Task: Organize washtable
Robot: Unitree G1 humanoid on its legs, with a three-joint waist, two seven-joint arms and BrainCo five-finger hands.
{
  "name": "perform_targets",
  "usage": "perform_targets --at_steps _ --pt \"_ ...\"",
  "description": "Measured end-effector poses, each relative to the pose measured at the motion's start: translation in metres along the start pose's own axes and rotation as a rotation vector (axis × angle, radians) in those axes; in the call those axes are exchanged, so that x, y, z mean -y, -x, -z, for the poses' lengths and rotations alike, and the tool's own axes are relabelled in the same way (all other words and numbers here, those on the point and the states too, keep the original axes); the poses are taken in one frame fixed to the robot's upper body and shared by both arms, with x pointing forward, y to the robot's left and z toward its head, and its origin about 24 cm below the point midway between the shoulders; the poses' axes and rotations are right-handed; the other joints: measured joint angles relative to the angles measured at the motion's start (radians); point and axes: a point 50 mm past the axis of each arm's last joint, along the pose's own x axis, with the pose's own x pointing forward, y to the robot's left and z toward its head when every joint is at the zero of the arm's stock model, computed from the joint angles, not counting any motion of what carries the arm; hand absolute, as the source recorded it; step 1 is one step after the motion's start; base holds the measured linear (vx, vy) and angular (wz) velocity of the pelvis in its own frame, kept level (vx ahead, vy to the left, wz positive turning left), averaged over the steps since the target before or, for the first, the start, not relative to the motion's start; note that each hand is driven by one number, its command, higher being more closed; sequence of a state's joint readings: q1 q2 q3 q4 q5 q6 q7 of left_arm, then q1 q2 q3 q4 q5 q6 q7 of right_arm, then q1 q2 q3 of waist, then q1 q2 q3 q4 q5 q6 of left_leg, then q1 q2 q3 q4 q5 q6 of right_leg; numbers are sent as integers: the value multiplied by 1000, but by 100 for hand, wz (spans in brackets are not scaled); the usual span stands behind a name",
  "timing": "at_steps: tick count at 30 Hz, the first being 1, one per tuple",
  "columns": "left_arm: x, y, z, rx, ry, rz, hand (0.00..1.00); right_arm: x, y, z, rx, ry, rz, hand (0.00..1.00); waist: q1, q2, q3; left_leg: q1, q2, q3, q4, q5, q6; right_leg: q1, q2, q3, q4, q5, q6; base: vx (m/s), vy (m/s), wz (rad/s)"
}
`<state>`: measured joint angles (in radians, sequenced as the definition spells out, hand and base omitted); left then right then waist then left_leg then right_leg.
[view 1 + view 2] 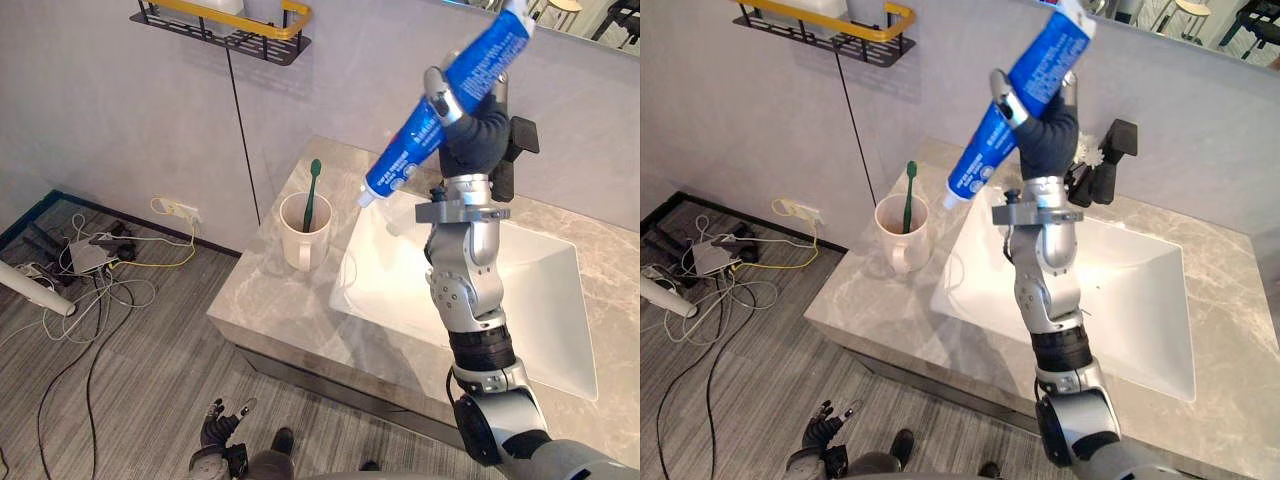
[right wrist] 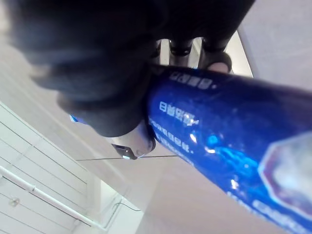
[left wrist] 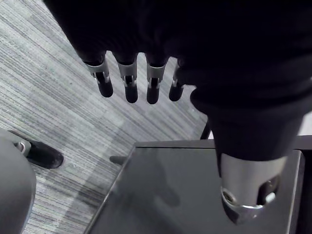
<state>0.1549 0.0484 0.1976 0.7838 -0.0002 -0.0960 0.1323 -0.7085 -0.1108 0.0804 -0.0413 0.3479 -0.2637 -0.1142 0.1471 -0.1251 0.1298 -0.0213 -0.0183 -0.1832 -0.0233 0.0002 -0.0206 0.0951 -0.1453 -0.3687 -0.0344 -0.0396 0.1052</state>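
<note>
my right hand (image 1: 478, 128) is up high over the back of the sink (image 1: 540, 300), fingers and thumb curled round the tube (image 1: 412, 148) near its middle. in the right wrist view the blue body runs straight across my palm, with fingertips wrapped over its far side, so the hold looks firm. the tube is clear of the counter (image 1: 262, 300) and touches nothing but my hand. it slants, crimped end up toward the wall and white cap end down and out to my left, aimed roughly at the cup (image 1: 303, 235).

i take it i hold it raised and tilted like this so the cap end can go first into something. the cup stands upright on the counter just left of the sink with a green brush (image 1: 313, 192) already leaning in it, which makes it the likely home. a shelf (image 1: 225, 28) hangs on the wall above and farther left, another possible place. the cup is below and to the left of the cap, well apart from it.

my left hand (image 1: 218, 428) hangs low by the floor, fingers loose and empty.
</note>
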Motion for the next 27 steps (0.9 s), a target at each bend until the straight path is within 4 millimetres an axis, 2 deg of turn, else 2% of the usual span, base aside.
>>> perform_targets --at_steps 7,11,15,27 --pt "3 -3 -6 18 -21 12 0 -15 -14 4 -4 88 -62 100 18 -1 19 -4 -1 -15 2 1 -2 4 1 -17 -1 -1 -1 -10 -2 5" --pt "5 -3 -9 28 -28 19 0 -16 -16 5 0 131 -71 100 31 -2 25 -10 -2 -26 3 2 -3 4 1 -25 -1 -2 -2 -3 0 9" --pt "6 -4 -10 31 -42 27 0 -24 -20 16 -53 173 -100 100 33 -2 26 -14 -2 -32 5 2 -4 4 2 -32 -1 -2 -2 1 0 4" --pt "11 -3 -13 57 -56 51 0 -39 -13 35 -128 183 -142 100 37 3 47 -17 -1 -34 6 3 -5 4 3 -33 -1 -5 -5 0 0 0"
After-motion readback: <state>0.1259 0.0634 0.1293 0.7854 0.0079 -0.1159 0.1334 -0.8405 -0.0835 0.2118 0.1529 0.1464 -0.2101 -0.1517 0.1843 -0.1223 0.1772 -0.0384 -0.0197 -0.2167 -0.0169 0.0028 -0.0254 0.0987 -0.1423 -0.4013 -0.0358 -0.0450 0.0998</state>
